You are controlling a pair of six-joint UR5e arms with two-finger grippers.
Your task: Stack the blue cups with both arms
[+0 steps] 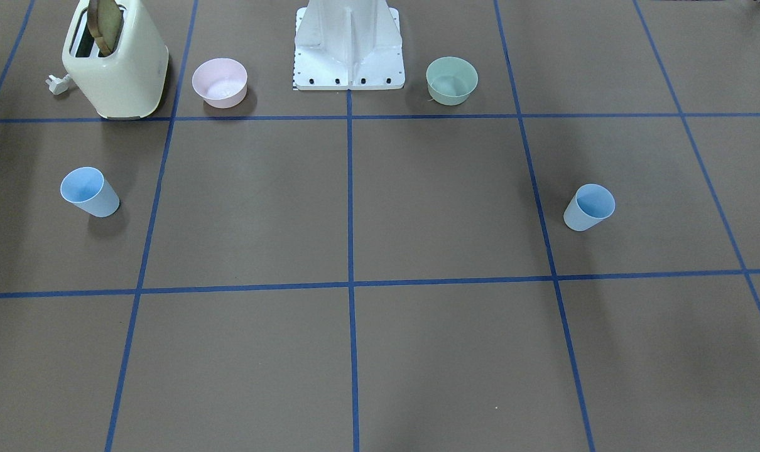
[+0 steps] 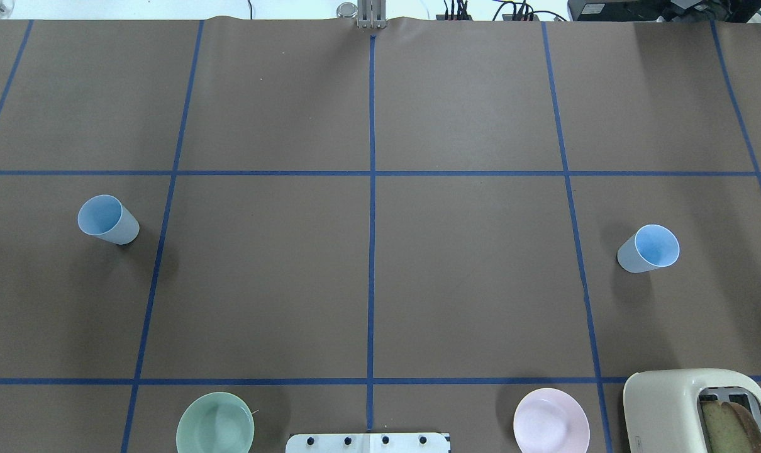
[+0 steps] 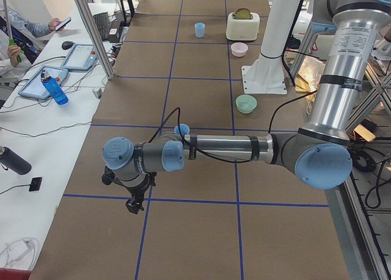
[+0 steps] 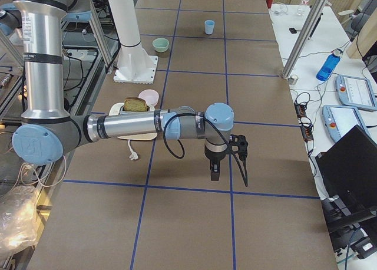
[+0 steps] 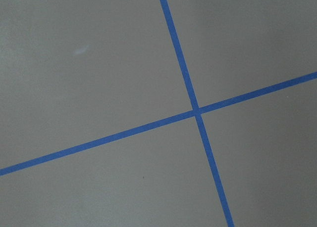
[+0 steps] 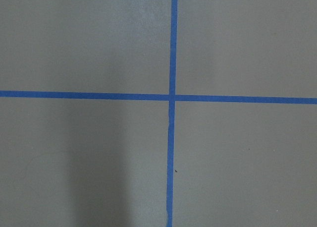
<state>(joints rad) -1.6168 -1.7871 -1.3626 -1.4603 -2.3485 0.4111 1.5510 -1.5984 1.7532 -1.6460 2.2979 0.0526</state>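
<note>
Two light-blue cups stand upright and far apart on the brown table. One cup (image 2: 107, 219) (image 1: 589, 207) is on my left side. The other cup (image 2: 649, 248) (image 1: 90, 192) is on my right side. Neither arm shows in the overhead or front views. In the exterior left view my left gripper (image 3: 131, 205) hangs pointing down over the table, with the left cup (image 3: 181, 130) partly hidden behind its forearm. In the exterior right view my right gripper (image 4: 215, 172) also points down above bare table. Both grippers are open. Both wrist views show only tape lines.
A cream toaster (image 2: 701, 409) with bread stands at my near right beside a pink bowl (image 2: 551, 428). A pale green bowl (image 2: 215, 431) sits at my near left. The white pedestal base (image 1: 348, 44) stands between the bowls. Blue tape lines grid the table.
</note>
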